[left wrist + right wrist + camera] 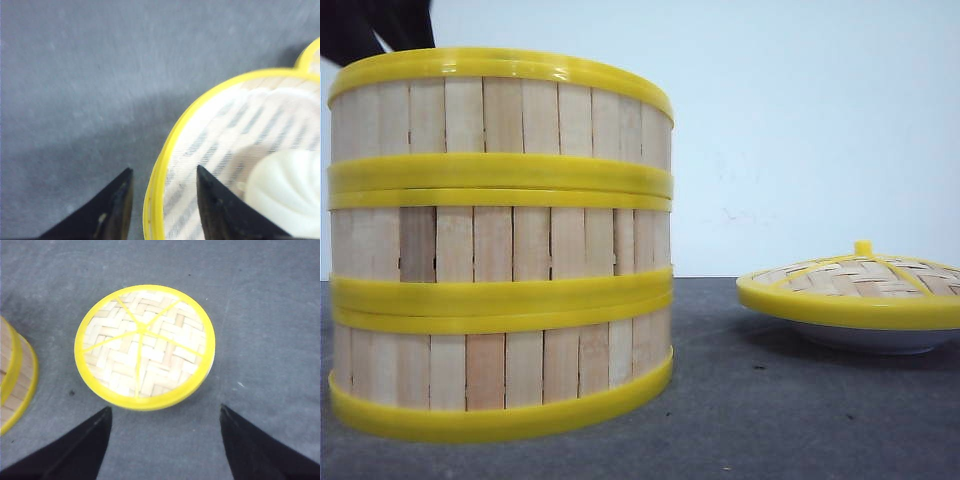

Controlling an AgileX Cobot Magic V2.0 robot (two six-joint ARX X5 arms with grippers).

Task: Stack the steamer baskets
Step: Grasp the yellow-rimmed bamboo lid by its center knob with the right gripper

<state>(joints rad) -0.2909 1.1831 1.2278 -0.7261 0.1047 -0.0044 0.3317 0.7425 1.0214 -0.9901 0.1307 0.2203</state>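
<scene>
Steamer baskets [500, 245]: three stacked one on another in a straight column on the grey table [770, 420], at about 9 o'clock in the front view; yellow rims meet at each join, pale wooden slats stand upright between them.
Top basket: the left wrist view looks down into it; its yellow rim [165, 150] curves past the fingers, and a slatted floor shows inside.
Bun [285, 195]: white and pleated, lying on the slatted floor of the top basket.
Lid [144, 346]: domed, woven, with a yellow rim and a small yellow knob; at about 3 o'clock in the front view, well apart from the stack.
Plate [875, 340]: white and shallow, under the lid; only its lower edge shows.
Left gripper [162, 197]: released, its two dark fingers spread with one on each side of the top basket's rim; whether either finger touches the rim cannot be told.
Right gripper [165, 440]: released, fingers wide apart, hanging above the table just beside the lid and holding nothing; the stack's edge shows at the side of its view.
</scene>
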